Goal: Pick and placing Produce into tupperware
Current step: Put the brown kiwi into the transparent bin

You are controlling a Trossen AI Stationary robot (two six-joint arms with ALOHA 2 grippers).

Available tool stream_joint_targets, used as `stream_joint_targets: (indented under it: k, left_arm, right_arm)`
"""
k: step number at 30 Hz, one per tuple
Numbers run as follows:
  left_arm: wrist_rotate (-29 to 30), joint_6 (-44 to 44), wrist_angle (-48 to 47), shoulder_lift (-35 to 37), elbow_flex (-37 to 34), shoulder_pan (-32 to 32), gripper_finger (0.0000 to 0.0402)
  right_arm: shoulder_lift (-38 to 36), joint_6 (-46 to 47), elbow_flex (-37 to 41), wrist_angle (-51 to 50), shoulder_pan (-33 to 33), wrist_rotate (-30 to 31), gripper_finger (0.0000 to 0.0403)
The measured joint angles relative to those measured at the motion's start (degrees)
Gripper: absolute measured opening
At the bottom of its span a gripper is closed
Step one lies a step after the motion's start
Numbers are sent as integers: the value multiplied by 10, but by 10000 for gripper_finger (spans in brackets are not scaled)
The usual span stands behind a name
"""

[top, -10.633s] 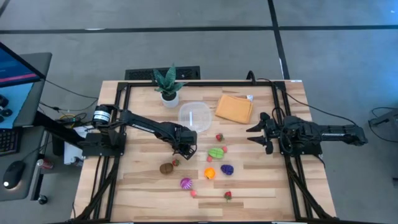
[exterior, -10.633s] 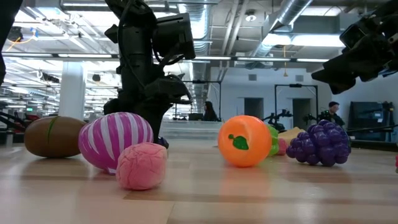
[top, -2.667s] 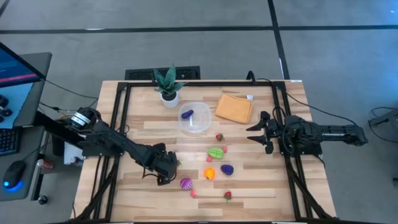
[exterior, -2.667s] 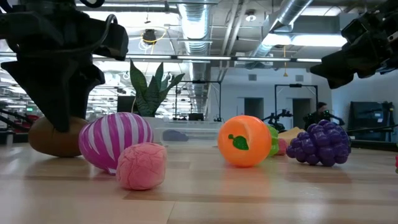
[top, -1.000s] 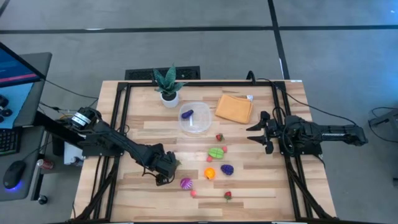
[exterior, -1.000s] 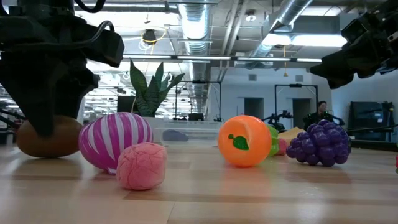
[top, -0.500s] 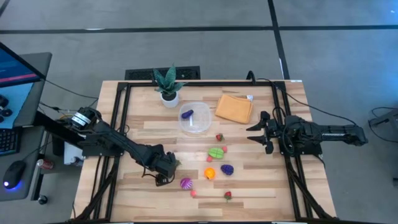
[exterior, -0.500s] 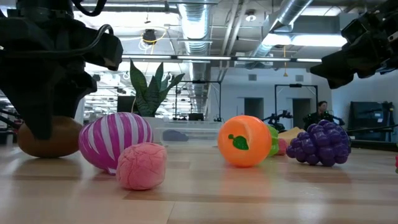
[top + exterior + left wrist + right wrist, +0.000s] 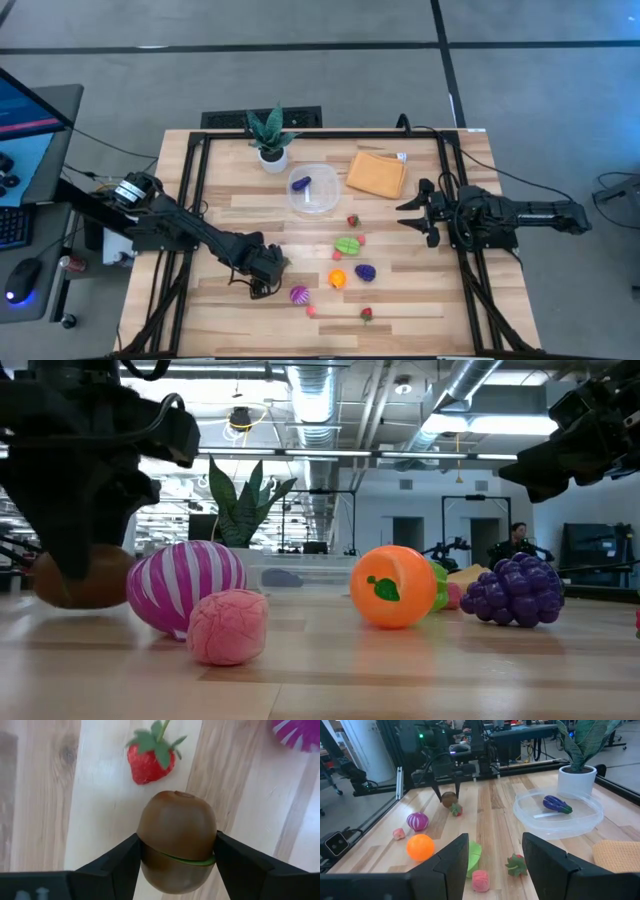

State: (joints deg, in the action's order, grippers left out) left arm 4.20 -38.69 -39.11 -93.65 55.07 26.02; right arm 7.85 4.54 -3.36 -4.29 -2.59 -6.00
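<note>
My left gripper (image 9: pixel 265 272) stands near the table's near-left part, shut on the brown kiwi (image 9: pixel 176 845), which also shows in the low view (image 9: pixel 85 575). A strawberry (image 9: pixel 150 757) lies just beyond it. The clear round tub (image 9: pixel 313 190) sits toward the far side with a purple eggplant (image 9: pixel 300 184) inside. A green piece (image 9: pixel 347 245), orange ball (image 9: pixel 337 279), purple grapes (image 9: pixel 365 271), striped purple piece (image 9: pixel 299 294) and pink ball (image 9: pixel 311 310) lie on the wood. My right gripper (image 9: pixel 408 215) hovers open at the right. My left gripper pinches the kiwi's middle (image 9: pixel 150 851) between its two fingers (image 9: pixel 120 862), one on each side. The fingers come from above, pointing down. The kiwi sits low over the wood; I cannot tell whether its underside touches the table.
An orange cloth (image 9: pixel 376 174) lies right of the tub, and a potted plant (image 9: pixel 270 135) stands at the far edge. Two more strawberries (image 9: pixel 352 221) (image 9: pixel 366 314) lie on the table. Black frame rails run along both sides. Bare wood shows at the near left.
My left gripper has moved over to the kiwi and shut on it; in the low view the kiwi has moved slightly with it.
</note>
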Motion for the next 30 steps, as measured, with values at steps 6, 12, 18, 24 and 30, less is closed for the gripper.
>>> stream_joint_targets:
  k: [6,12,18,24,30]
  left_arm:
    - [23,17,-26,0,30,0,220]
    - [69,42,-88,0,78,0,220]
    - [149,93,-153,0,143,-9,220]
    - [216,180,-164,0,185,-51,220]
    - [234,284,-122,0,192,-121,220]
  right_arm:
    - [0,0,0,0,0,0,209]
    - [0,0,0,0,0,0,208]
    - [0,0,0,0,0,0,209]
    - [0,0,0,0,0,0,206]
    - [0,0,0,0,0,0,205]
